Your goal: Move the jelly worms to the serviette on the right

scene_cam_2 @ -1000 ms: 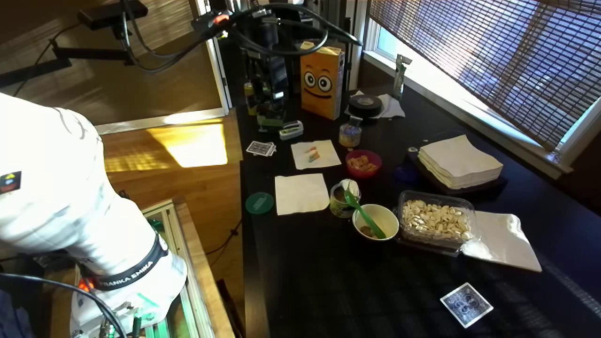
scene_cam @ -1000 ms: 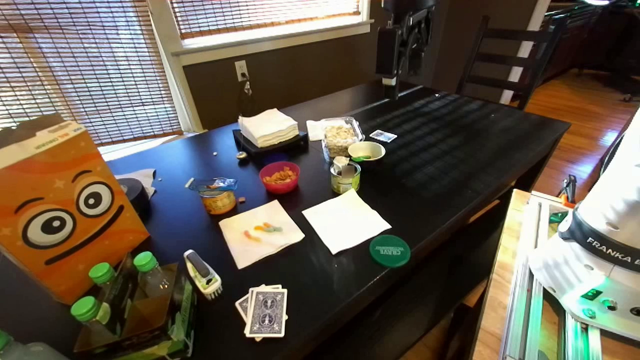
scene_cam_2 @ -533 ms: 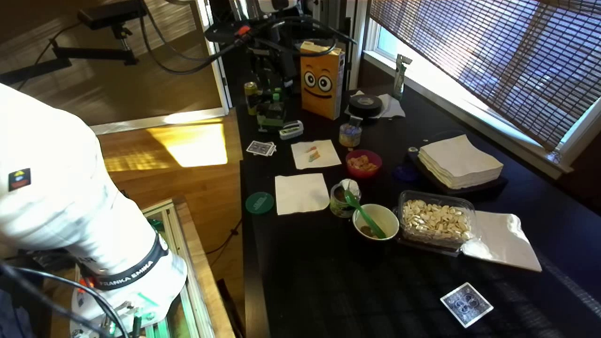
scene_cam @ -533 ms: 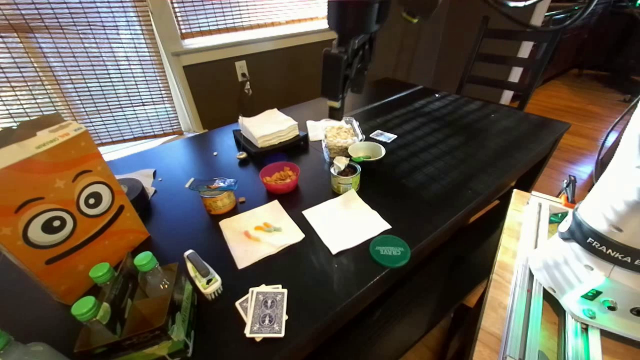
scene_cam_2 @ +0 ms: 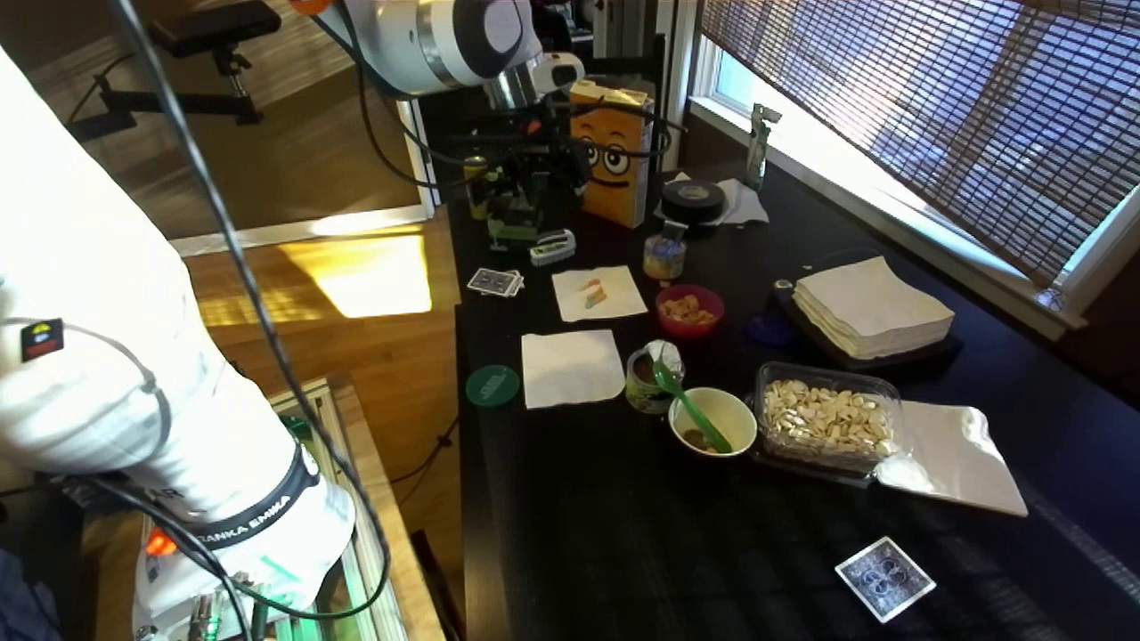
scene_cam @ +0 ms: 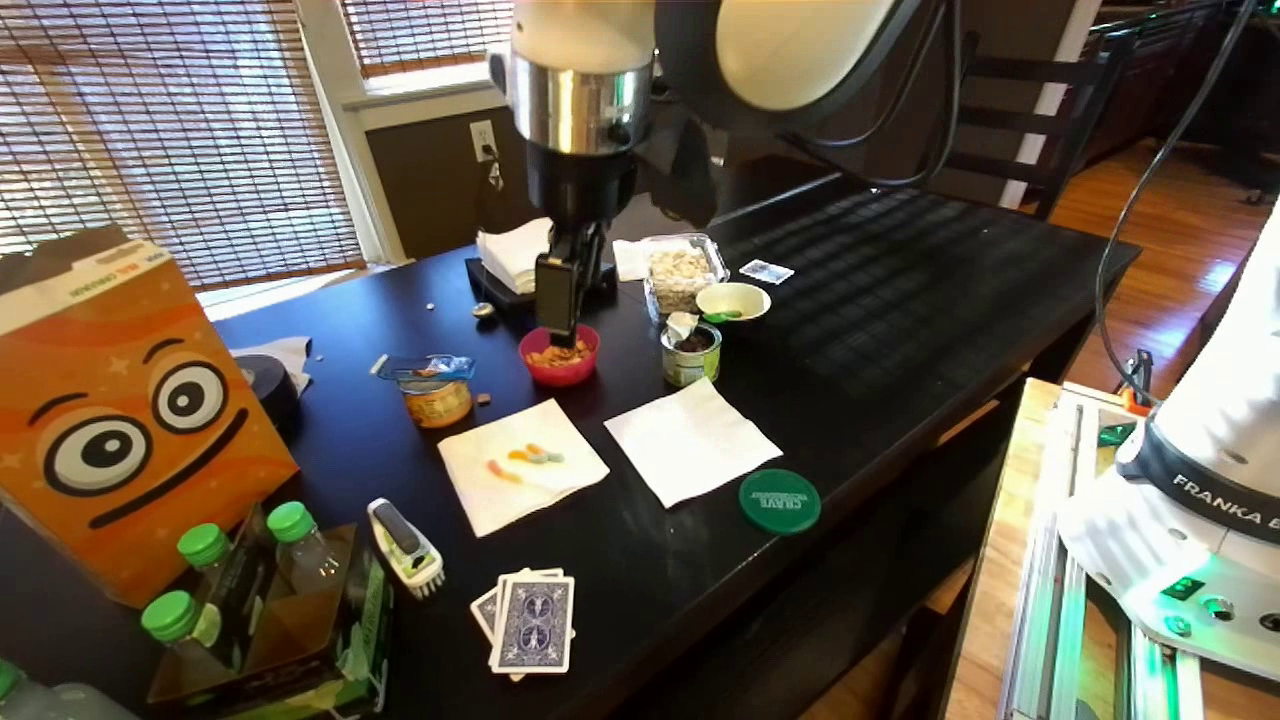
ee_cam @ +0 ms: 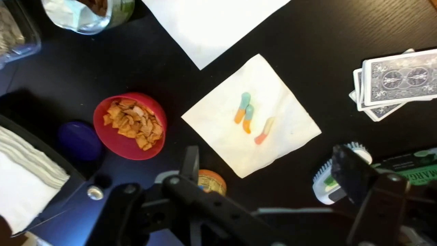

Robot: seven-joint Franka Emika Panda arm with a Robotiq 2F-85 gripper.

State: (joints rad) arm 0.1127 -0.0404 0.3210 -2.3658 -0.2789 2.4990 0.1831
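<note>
The jelly worms, a few small two-coloured strips, lie on a cream napkin in both exterior views (scene_cam: 541,456) (scene_cam_2: 595,296) and the wrist view (ee_cam: 248,119). Two touch side by side; a pink and yellow one lies apart. The cream napkin (ee_cam: 222,136) is flat on the dark table. The serviette, a whiter square, lies flat and bare beside it in both exterior views (scene_cam: 692,443) (scene_cam_2: 573,368); the wrist view shows only part of it (ee_cam: 211,27). My gripper (ee_cam: 265,150) is open with nothing between its fingers. It hangs above the table, its fingertips (scene_cam: 563,320) in front of the pink bowl.
A pink bowl of cereal (ee_cam: 129,150), an orange tin (scene_cam: 440,405) and a green can (scene_cam: 690,365) stand behind the napkins. A brush (scene_cam: 405,545), playing cards (scene_cam: 535,625), a green lid (scene_cam: 780,502) and a bottle carrier (scene_cam: 300,650) lie nearer. A cereal box (scene_cam: 130,420) stands left.
My arm and gripper have swung leftward and lower in an exterior view, from above the table's far end to in front of the pink bowl. The worms and napkins have not moved.
</note>
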